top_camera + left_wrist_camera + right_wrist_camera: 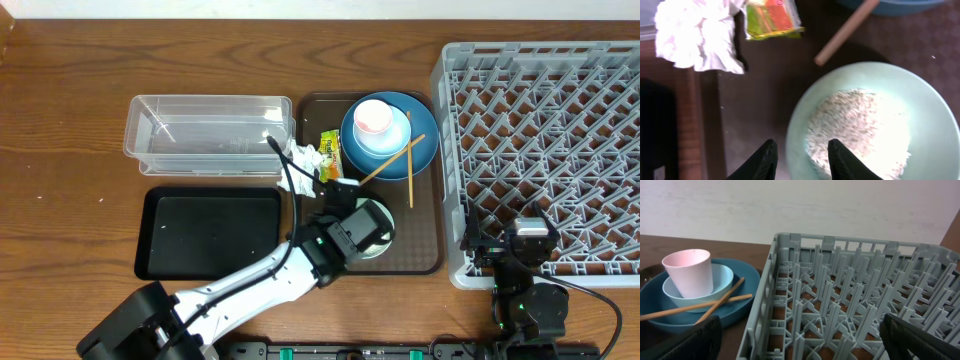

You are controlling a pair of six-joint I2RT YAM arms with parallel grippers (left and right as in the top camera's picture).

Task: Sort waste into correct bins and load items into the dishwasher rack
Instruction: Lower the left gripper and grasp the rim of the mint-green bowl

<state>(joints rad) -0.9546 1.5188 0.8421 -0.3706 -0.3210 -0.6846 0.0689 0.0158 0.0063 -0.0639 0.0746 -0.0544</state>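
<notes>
Soft, even light covers the table (70, 100), with faint glare on the clear tub (205, 130). The left wrist view is blurred close up, its white tissue (695, 35) overexposed.

There are 2 bowls (935, 130), 2 chopsticks (690, 307), 1 plate (422, 125), 1 cup (372, 117), 1 tissue (695, 35), 1 wrapper (771, 17), 1 rack (560, 130).

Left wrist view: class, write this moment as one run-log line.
left pincer: open, straddling rim of mint-green bowl | rice: in bowl | right pincer: open, empty, at dishwasher rack
</notes>
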